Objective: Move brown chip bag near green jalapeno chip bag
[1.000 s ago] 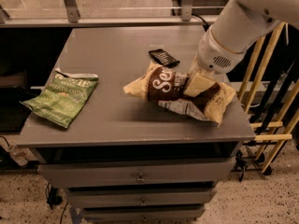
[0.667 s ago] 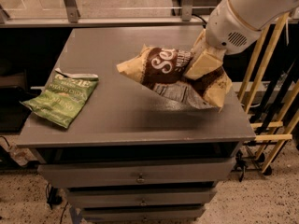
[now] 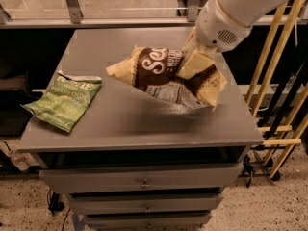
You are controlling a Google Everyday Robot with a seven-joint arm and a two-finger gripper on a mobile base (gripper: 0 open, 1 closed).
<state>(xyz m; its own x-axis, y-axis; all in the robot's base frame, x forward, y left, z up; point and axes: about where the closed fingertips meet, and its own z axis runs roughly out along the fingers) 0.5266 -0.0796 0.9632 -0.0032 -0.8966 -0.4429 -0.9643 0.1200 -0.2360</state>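
The brown chip bag (image 3: 159, 71), puffy with a dark brown centre, white script and cream-yellow ends, hangs tilted in the air above the middle of the grey table (image 3: 130, 119). My gripper (image 3: 195, 61) is shut on its right part, and one cream finger lies across the bag. The green jalapeno chip bag (image 3: 65, 100) lies flat at the table's left edge, well to the left of the brown bag, partly overhanging the edge.
The table stands on a cabinet with drawers (image 3: 144, 182). A yellow wooden rack (image 3: 284, 85) stands to the right. My white arm (image 3: 240, 8) comes in from the upper right. The small black packet seen earlier is hidden.
The brown bag has been lifted off the table and carried up and to the left. The arm rose with it and the bag now covers the small black packet. The green bag has not moved.
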